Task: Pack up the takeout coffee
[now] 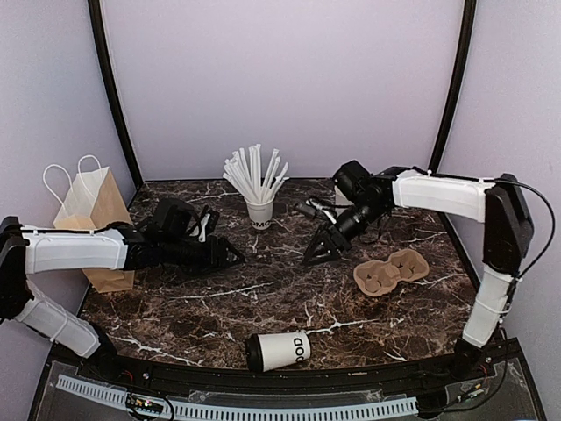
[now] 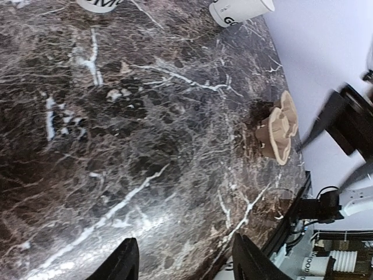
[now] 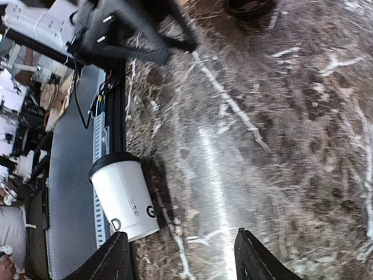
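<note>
coffee: takeout coffee [image 1: 279, 351] lies on its side, bottom centre of the top view; black lid end at left, seemingly seated
grippers: left gripper [image 1: 235, 256] and right gripper [image 1: 313, 256] both spread, empty
how: pinch squarely across the cup wall; it may roll if nudged

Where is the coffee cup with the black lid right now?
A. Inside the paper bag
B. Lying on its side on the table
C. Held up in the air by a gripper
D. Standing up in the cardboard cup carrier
B: the coffee cup with the black lid lies tipped on its side on the marble table near the front edge, apart from the cardboard cup carrier and the paper bag.
</note>
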Robot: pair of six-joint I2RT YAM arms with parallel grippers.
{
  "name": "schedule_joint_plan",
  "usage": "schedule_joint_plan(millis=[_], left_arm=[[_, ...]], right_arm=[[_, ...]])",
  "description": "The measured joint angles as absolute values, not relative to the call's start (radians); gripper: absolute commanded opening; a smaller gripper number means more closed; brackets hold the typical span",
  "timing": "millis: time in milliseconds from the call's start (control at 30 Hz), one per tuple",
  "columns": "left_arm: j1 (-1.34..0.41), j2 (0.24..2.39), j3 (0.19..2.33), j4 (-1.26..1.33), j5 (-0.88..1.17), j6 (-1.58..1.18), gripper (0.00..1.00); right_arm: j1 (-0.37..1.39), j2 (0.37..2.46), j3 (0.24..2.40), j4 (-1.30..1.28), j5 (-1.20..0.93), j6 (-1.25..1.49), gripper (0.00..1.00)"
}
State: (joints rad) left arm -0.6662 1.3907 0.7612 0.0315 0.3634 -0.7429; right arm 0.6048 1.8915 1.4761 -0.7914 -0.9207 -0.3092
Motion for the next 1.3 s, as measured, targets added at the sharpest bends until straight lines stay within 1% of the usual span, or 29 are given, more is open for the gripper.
schedule_joint_plan(millis=[100,167,233,267,300,467,633,767,900,1067,1233,1300], left_arm=[[-0.666,1.343,0.723,-0.015,0.294,-0.719,0.59],[-0.666,1.333,0.699,-0.03,0.266,-0.712,0.59],[-0.666,1.332,0.677,-0.047,0.244,-0.707,0.59],[-0.666,1.332,0.668,-0.059,0.236,-0.706,0.59],[-0.666,1.332,0.662,-0.067,0.226,-0.704,0.59],[-0.666,1.327,0.66,-0.073,0.2,-0.697,0.59],[-0.666,1.31,0.659,-0.087,0.188,-0.686,0.59],[-0.666,1.303,0.659,-0.089,0.187,-0.675,0.59],[-0.666,1.304,0.659,-0.102,0.185,-0.658,0.59],[-0.666,1.317,0.673,-0.124,0.186,-0.639,0.59],[-0.666,1.303,0.68,-0.132,0.187,-0.64,0.59],[-0.666,1.272,0.675,-0.133,0.186,-0.643,0.59]], right_arm=[[0.793,1.716,1.356,-0.726,-0.776,-0.346,0.71],[0.911,1.67,1.316,-0.698,-0.706,-0.37,0.75],[1.005,1.67,1.283,-0.676,-0.635,-0.395,0.83],[1.038,1.677,1.263,-0.668,-0.601,-0.411,0.94],[1.065,1.686,1.242,-0.665,-0.572,-0.43,0.98],[1.157,1.707,1.18,-0.691,-0.492,-0.533,0.99],[1.208,1.707,1.18,-0.743,-0.483,-0.634,0.99],[1.254,1.706,1.174,-0.768,-0.467,-0.654,0.99],[1.325,1.704,1.173,-0.785,-0.442,-0.641,0.99],[1.402,1.686,1.161,-0.752,-0.361,-0.539,0.99],[1.415,1.689,1.137,-0.682,-0.218,-0.469,0.99],[1.413,1.71,1.137,-0.657,-0.191,-0.458,0.97]])
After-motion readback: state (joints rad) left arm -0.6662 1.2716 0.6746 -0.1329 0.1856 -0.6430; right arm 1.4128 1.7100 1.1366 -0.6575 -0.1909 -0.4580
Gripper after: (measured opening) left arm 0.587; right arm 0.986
